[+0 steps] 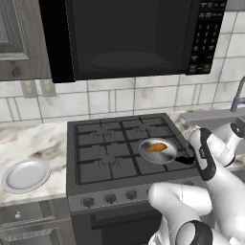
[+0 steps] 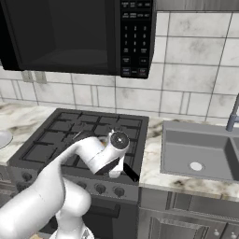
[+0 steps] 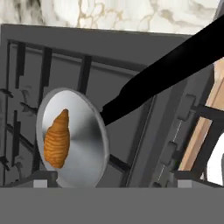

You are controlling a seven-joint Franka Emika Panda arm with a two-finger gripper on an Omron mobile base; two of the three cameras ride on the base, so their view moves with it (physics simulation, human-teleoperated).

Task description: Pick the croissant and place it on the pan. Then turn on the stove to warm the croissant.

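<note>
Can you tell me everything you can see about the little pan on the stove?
The pan is small, round and shiny silver, like polished metal, with a shallow rim. A long black handle sticks out from one side, toward the stove's front right. It sits flat on the black grates of the stove, over the front right burner. Inside it lies an orange-brown croissant, resting on the pan's floor, a bit off centre. Nothing else touches the pan.
</note>
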